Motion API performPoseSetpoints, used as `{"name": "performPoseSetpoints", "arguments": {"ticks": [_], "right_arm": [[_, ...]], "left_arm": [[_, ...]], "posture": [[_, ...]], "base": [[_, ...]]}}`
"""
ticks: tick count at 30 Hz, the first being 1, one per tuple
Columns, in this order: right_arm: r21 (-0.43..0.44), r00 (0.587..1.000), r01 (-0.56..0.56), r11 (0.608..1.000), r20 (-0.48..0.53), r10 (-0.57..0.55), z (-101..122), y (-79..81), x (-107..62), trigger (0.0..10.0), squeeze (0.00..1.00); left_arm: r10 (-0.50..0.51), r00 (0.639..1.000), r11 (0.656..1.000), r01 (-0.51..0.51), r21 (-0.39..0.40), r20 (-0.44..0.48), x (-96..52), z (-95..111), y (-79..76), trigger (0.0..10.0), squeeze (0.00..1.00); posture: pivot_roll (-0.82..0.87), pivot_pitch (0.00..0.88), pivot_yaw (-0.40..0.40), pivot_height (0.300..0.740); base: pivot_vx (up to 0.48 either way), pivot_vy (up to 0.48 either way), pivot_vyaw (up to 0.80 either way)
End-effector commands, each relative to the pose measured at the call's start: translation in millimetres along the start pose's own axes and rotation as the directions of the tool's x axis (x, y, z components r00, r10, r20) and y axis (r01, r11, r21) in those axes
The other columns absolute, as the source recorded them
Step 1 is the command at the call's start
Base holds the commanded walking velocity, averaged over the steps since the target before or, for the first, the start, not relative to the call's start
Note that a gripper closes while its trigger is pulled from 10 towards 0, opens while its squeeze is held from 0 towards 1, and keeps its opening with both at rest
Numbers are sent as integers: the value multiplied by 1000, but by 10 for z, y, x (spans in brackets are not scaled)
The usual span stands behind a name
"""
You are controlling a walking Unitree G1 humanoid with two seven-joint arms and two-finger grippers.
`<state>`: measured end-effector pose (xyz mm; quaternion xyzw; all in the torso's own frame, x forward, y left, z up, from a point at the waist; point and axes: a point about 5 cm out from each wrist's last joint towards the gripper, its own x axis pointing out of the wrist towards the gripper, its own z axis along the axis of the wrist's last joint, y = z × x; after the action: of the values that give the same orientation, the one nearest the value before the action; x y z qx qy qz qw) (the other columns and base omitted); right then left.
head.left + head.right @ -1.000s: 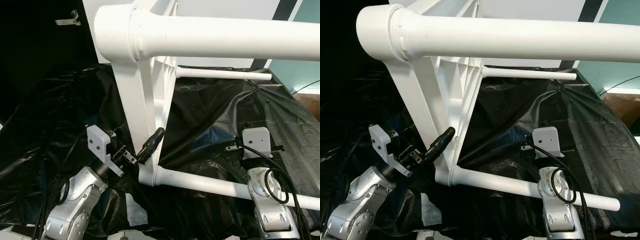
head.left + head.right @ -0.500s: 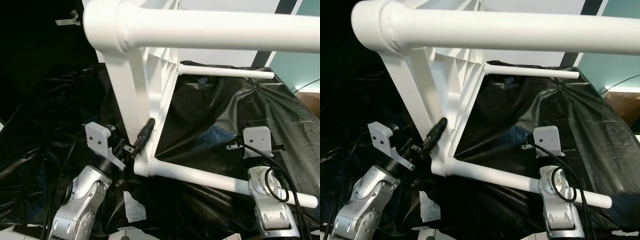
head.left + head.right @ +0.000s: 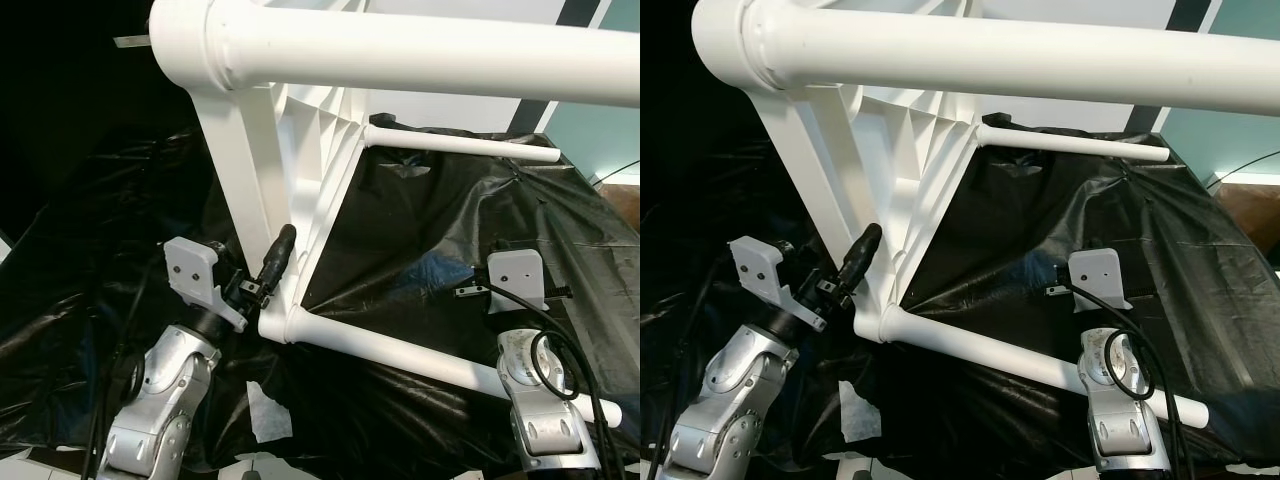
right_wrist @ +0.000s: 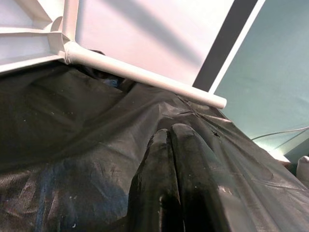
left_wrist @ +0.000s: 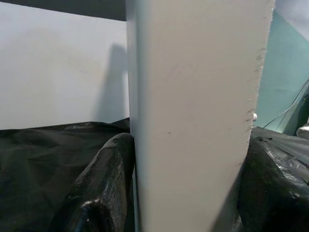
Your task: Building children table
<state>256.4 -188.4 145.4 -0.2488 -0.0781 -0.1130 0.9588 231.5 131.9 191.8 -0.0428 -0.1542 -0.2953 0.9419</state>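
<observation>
White children's table lies on its side on black plastic sheeting, its round legs pointing toward the robot's right: one thick leg crosses the top of the left eye view, a lower leg runs along the sheeting, and a thin far leg lies beyond. The left gripper reaches up to the edge of the ribbed tabletop near the lower leg's joint. The right gripper's wrist housing sits over the sheeting beside the lower leg, apart from the table.

From the left wrist, a flat white edge of the table stands between the two black fingers, which press close on either side, clamped around it.

From the right wrist, the right gripper has its fingers pressed together, nothing between them, over the crinkled sheeting; the far leg and a ribbed corner show beyond.
</observation>
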Motion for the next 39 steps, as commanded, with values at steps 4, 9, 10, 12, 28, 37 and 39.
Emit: {"name": "performPoseSetpoints", "arguments": {"ticks": [4, 9, 10, 12, 28, 37, 39], "right_arm": [[2, 1000, 9, 1000, -7, -9, -16, -7, 12, 10000, 0], [6, 1000, 11, 1000, -8, -11, -15, 1, 15, 10000, 0], [6, 1000, 11, 1000, -8, -11, -15, 1, 15, 10000, 0], [10, 1000, 11, 1000, -9, -11, -17, 13, 17, 10000, 0], [17, 1000, 7, 1000, -13, -6, -27, 44, 35, 10000, 0], [17, 1000, 3, 1000, -7, -3, -16, 51, 62, 10000, 0], [16, 1000, 3, 1000, -6, -3, -15, 49, 66, 10000, 0]], "left_arm": [[10, 998, 1000, -10, -8, -56, 10, -118, -1, 10000, 0], [44, 997, 999, -44, 8, -66, 13, -163, 32, 10000, 0], [44, 997, 999, -44, 8, -66, 13, -163, 32, 10000, 0], [92, 992, 996, -90, 20, -91, -16, -242, 79, 10000, 0], [206, 959, 976, -186, 115, -194, -250, -518, 213, 10000, 0], [213, 962, 977, -209, 42, -172, -156, -457, 216, 10000, 0], [234, 958, 972, -234, 16, -164, -144, -448, 236, 10000, 0]], "posture": [[18, 48, -29, 740], [16, 49, -21, 740], [16, 49, -21, 740], [17, 49, -19, 740], [28, 51, -17, 740], [24, 46, -20, 740], [23, 45, -19, 740]], "base": [[0, 0, 0], [0, 0, 0], [0, 0, 0], [0, 0, 0], [0, 0, 0], [0, 0, 0], [0, 0, 0]]}}
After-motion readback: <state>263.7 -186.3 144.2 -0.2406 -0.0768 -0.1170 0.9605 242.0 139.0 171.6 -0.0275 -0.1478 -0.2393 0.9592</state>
